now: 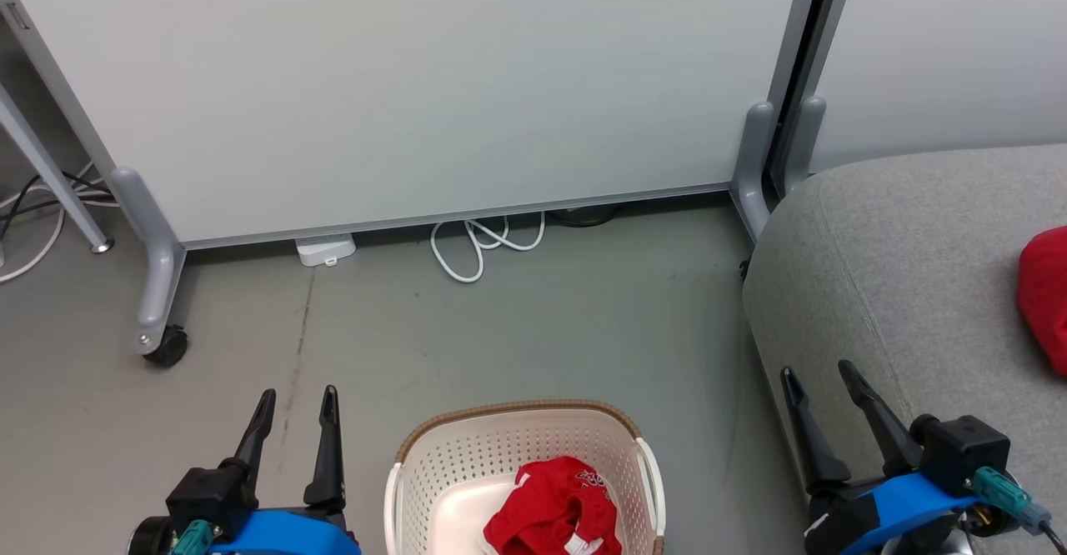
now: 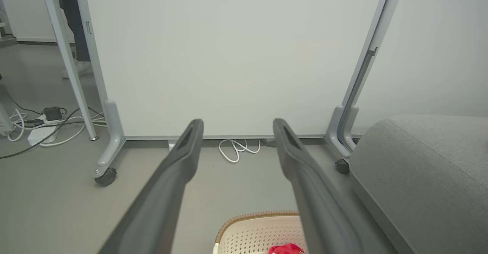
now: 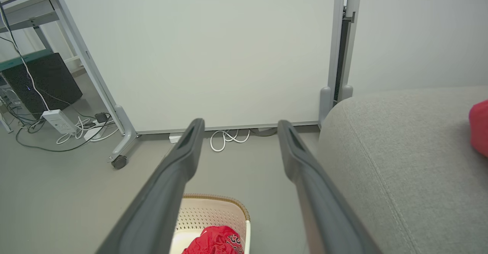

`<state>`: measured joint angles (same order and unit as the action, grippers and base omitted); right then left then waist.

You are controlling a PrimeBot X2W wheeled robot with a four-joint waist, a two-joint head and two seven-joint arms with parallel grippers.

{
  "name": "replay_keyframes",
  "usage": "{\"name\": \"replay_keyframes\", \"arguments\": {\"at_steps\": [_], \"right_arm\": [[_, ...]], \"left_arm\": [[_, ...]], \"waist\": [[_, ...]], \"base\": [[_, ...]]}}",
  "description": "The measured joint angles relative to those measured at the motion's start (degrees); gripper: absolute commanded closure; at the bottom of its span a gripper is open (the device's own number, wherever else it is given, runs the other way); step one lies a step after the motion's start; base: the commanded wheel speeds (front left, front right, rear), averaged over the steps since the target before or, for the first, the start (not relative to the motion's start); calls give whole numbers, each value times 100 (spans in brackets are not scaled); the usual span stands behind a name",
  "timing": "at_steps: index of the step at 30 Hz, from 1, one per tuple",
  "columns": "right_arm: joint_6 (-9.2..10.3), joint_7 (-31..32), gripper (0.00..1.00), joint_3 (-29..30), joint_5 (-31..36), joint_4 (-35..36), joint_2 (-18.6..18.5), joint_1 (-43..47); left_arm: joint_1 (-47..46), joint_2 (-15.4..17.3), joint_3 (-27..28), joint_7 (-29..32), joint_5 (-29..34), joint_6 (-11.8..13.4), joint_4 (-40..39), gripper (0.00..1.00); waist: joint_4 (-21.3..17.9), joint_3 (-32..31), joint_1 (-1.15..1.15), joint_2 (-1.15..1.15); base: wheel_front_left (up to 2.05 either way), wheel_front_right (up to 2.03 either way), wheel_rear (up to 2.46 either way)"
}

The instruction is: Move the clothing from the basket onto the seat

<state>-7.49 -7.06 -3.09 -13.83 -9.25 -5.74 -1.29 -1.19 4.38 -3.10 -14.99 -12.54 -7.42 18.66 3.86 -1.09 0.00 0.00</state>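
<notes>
Pale rolling partition panel [image 1: 417,80] on a plain grey floor [image 1: 542,330].
At the panel's bottom edge lie a looped white cable [image 1: 483,247] and a small white box [image 1: 325,249]; a black caster [image 1: 167,347] carries its left foot; a second pale panel [image 1: 942,47] stands just right of it.

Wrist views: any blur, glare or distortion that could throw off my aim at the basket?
Left wrist view: jaws soft near the lens, basket sharp, partition posts lean outward. Right wrist view: same; red garment crisp. Head view: even light, no glare.

Office-like lab space: wheeled white partition panels [image 1: 417,80], loose floor cables [image 1: 488,238], power strip [image 3: 58,121], black computer tower [image 3: 42,80].
</notes>
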Motion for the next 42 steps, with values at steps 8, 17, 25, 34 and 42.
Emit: {"name": "replay_keyframes", "arguments": {"at_steps": [8,17,25,34,42], "right_arm": [[0,-10,0,-38,-44,-30,8,2],[0,-13,0,-78,-48,-22,9,-4],[0,0,0,-131,-202,81,31,-126],[0,2,0,-221,-197,171,-41,-467],[0,-82,0,-297,-240,226,-71,-738]], "left_arm": [[6,-21,13,0,2,0,1,0],[6,-37,2,-1,3,0,-7,0],[-71,-36,-76,0,11,0,-4,0],[-454,2,-256,-1,3,0,80,0],[-829,76,-474,-1,2,0,425,0]], "waist": [[-9,40,0,0],[-27,130,0,0],[-133,418,0,0],[-457,1081,1,0],[-982,1658,1,0]], "base": [[0,0,0],[0,0,0],[0,0,0],[0,0,0],[0,0,0]]}}
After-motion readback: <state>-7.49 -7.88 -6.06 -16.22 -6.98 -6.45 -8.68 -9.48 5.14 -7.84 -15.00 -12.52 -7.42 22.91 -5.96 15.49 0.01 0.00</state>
